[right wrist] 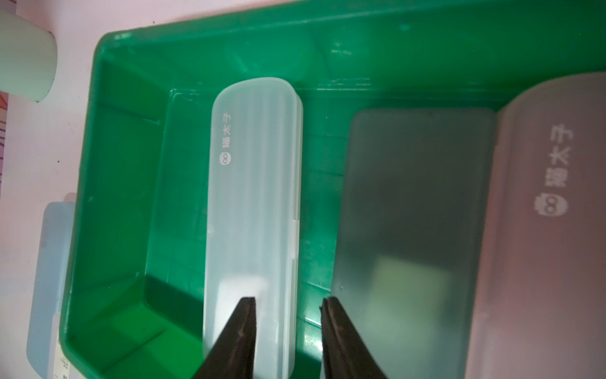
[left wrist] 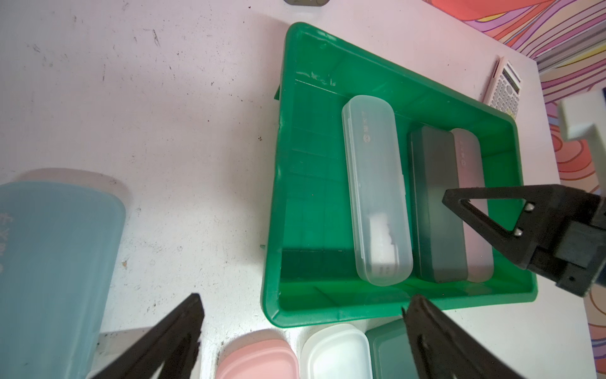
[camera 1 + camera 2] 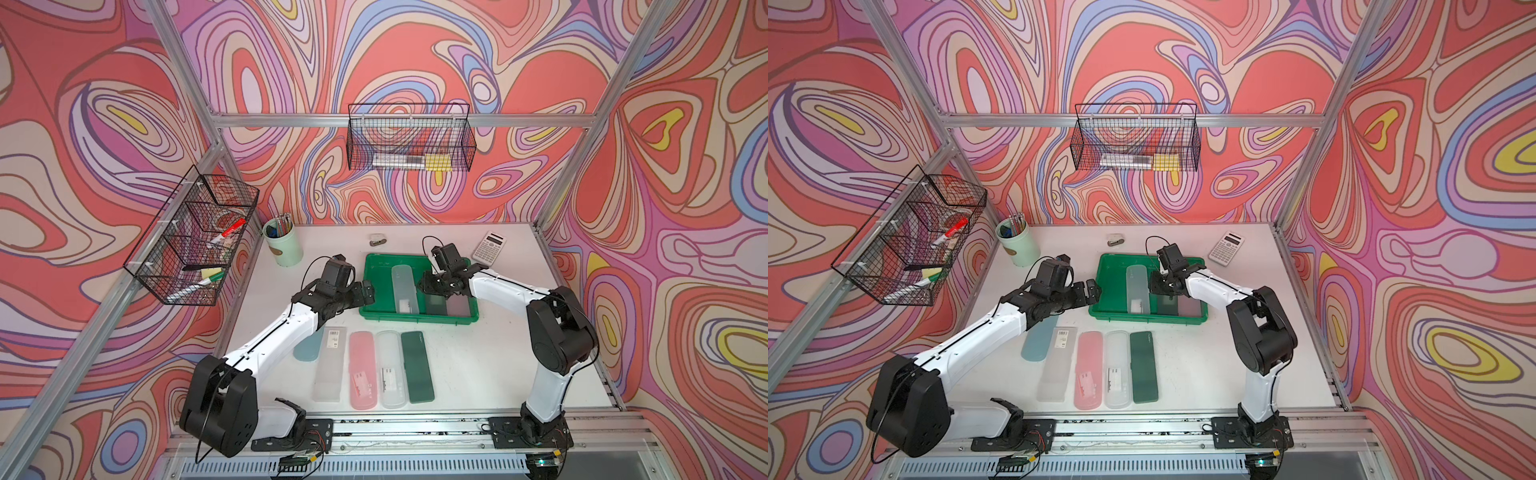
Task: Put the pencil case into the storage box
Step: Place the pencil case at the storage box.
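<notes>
The green storage box [image 3: 415, 322] [image 2: 328, 315] holds three pencil cases side by side: a clear one [image 3: 404, 289] [image 1: 255, 197], a dark grey-green one [image 3: 435, 305] [image 1: 416, 197] and a mauve one [image 3: 458, 306] [image 1: 551, 246]. My right gripper [image 3: 428, 286] [image 1: 288, 302] hovers over the box above the gap between the clear and dark cases. Its jaws stand narrowly apart with nothing between them. My left gripper [image 3: 368, 291] [image 2: 305, 298] hangs wide open and empty beside the box's left rim. Several more cases lie in a row on the table, from teal [image 3: 309, 345] to dark green [image 3: 417, 365].
A mint cup of pens [image 3: 284, 243] stands at the back left. A calculator [image 3: 489, 248] lies at the back right, and a small grey object [image 3: 378, 240] lies behind the box. Black wire baskets hang on the left wall [image 3: 195, 237] and the back wall [image 3: 411, 139].
</notes>
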Controlling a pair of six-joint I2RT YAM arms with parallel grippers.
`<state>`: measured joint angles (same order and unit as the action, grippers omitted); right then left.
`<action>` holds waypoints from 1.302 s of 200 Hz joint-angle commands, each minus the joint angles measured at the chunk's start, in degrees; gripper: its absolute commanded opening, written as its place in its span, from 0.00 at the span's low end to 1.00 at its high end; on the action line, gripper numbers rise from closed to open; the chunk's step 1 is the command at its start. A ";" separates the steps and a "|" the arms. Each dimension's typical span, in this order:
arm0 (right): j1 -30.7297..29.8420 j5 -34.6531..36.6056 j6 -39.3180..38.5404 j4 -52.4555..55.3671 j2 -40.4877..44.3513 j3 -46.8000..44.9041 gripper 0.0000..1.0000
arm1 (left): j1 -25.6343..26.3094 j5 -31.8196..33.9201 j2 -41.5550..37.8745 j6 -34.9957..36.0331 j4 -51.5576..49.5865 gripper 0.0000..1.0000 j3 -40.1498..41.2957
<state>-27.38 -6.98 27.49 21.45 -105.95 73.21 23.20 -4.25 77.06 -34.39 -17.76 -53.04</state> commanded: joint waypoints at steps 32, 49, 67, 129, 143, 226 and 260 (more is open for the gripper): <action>-5.16 7.12 1.21 4.18 -3.61 11.52 0.55 | -1.80 2.02 2.30 -0.79 3.68 0.99 1.79; -6.31 6.96 3.80 2.14 -6.19 13.24 0.56 | -3.42 -0.98 4.46 -2.43 7.23 0.99 1.94; -7.63 6.48 6.24 0.58 -9.32 15.55 0.59 | -4.40 -3.80 6.69 -4.26 9.94 0.99 2.29; -9.31 2.99 14.43 -5.21 -17.95 19.79 0.61 | -4.66 -7.92 10.98 -6.21 14.86 0.97 3.60; -9.77 3.91 14.52 -4.50 -19.49 21.33 0.61 | -4.66 -8.07 11.47 -6.10 15.11 0.97 3.80; -11.27 22.47 10.59 15.76 -25.49 30.94 0.77 | -4.66 -10.20 11.01 -5.34 14.87 0.94 4.74; -11.87 26.23 9.08 19.11 -26.87 32.04 0.84 | -4.66 -10.40 10.41 -5.35 14.34 0.94 4.46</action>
<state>-38.63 13.76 38.37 34.22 -130.13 104.31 18.70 -13.85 87.92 -40.34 -3.25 -48.66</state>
